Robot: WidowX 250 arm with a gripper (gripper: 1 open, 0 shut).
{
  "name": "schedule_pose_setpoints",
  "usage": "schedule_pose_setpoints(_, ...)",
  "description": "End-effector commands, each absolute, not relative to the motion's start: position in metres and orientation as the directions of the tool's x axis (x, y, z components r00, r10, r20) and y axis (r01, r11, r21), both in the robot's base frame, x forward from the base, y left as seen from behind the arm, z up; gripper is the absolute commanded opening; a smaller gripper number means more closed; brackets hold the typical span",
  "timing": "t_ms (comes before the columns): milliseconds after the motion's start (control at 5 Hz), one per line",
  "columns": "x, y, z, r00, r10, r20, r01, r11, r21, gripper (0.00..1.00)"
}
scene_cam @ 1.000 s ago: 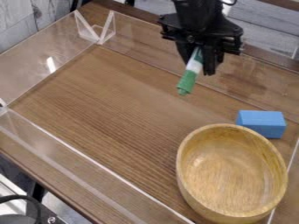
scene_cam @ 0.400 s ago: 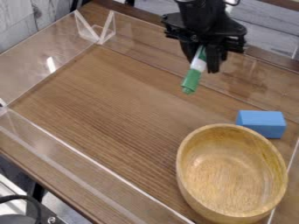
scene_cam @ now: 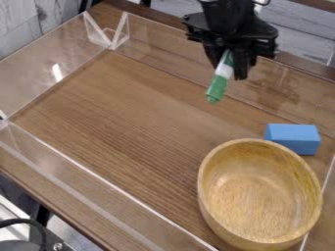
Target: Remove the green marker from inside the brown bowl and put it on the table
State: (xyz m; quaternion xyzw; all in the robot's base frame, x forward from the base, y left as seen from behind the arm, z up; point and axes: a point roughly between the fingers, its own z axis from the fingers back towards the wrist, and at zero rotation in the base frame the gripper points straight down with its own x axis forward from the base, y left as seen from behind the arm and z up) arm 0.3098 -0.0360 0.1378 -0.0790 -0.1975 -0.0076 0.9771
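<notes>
My black gripper (scene_cam: 226, 59) hangs over the far middle of the table (scene_cam: 118, 118), shut on the white barrel of the green marker (scene_cam: 218, 82). The marker slants down and to the left, its dark green cap lowest and held above the wood. At the near right sits the brown bowl (scene_cam: 261, 193), a wide shallow wooden dish with nothing inside it. The gripper is well behind the bowl and off to its left.
A blue rectangular block (scene_cam: 295, 137) lies just behind the bowl at the right. Low clear acrylic walls (scene_cam: 53, 74) edge the tabletop, with a folded clear piece (scene_cam: 108, 32) at the far left corner.
The marker's green tip has lifted very slightly; the gripper has moved slightly up and to the right, still shut on it.
</notes>
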Motion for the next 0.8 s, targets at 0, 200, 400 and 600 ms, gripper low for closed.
schedule_pose_setpoints(0,0.314,-0.0381,0.1475,0.904,0.0,0.428,0.068,0.987,-0.144,0.0)
schedule_pose_setpoints(200,0.3135,-0.0375,0.1456,0.902,-0.007,0.432,0.075,0.987,-0.14,0.0)
schedule_pose_setpoints(400,0.3138,-0.0358,0.1442,0.9,-0.012,0.437,0.08,0.987,-0.136,0.0)
schedule_pose_setpoints(600,0.3137,-0.034,0.1428,0.897,-0.019,0.441,0.086,0.987,-0.132,0.0)
